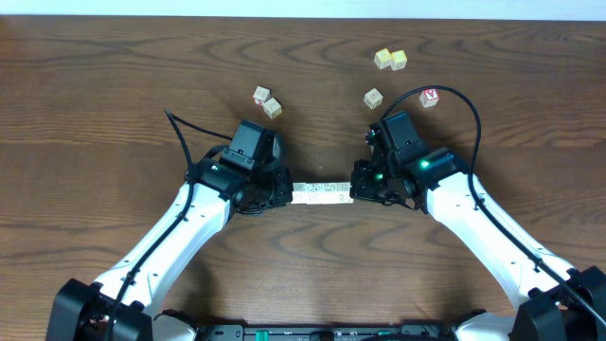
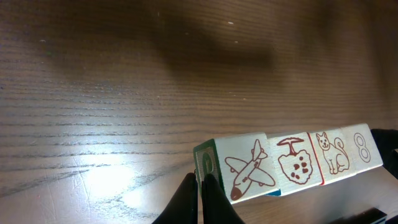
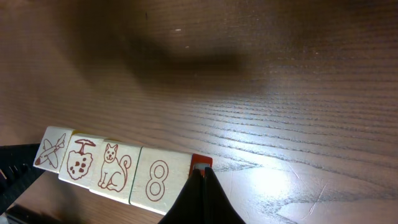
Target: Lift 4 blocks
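Overhead: four blocks (image 1: 320, 193) are held end to end in one row over mid-table, betw. left pincer (image 1: 287, 192) and right pincer (image 1: 357, 193). Block faces are too small to read here.
Overhead only: loose cubes lie further back on the table (image 1: 95, 85): twin pale cubes (image 1: 267, 101), a yellow pair (image 1: 390, 60), a lone pale cube (image 1: 373, 98) and a red-lettered cube (image 1: 430, 97). Neither wrist view shows any of them.
Left wrist: drawings are legible. Order from the near end is plane block (image 2: 249, 171), spotted-tree block (image 2: 295, 163), cat block (image 2: 329, 154), figure-8 block (image 2: 362, 148). Only this view shows the green-marked end face of the plane block.
Right wrist: same row seen from the opp. end, figure-8 block nearest, plane block farthest. Only this view shows the red edge on the figure-8 block's end.
Left pincer: fingers together, nothing betw. them. The tips press the plane block's end face.
Right pincer: fingers together, nothing betw. them. The tips are against the figure-8 block's end.
Hold: the row is squeezed lengthwise betw. the two closed tips, blocks touching face to face.
Row vs table: both wrist views show a dark shadow on the wood, apart from the row. The row is off the surface.
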You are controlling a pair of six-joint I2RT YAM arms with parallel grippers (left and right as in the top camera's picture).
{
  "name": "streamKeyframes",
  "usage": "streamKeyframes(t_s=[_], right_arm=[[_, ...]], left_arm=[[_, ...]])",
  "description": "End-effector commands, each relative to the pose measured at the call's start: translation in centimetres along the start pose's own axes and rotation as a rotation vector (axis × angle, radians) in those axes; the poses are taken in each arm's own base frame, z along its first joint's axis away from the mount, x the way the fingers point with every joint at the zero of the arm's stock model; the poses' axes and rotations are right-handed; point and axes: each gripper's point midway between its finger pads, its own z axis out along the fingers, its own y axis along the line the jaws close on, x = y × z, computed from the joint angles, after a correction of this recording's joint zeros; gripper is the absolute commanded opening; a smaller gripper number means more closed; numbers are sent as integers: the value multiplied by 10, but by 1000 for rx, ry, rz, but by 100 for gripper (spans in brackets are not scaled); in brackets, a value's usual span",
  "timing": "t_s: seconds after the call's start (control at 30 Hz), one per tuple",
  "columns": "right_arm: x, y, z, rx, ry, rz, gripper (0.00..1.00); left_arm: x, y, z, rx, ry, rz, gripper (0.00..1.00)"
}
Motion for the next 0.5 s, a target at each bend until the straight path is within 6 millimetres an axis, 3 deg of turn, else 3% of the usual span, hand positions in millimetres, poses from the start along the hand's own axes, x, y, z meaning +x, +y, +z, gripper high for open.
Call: streamKeyframes(t_s=[0.0,0.47], right_arm=[[15,35,-8,-161,69,-18,1],[18,33,1,-146,94,-14,1]], left_arm=[[6,-35,-11,145,35,32,7],[9,-39,-7,124,30,39,7]])
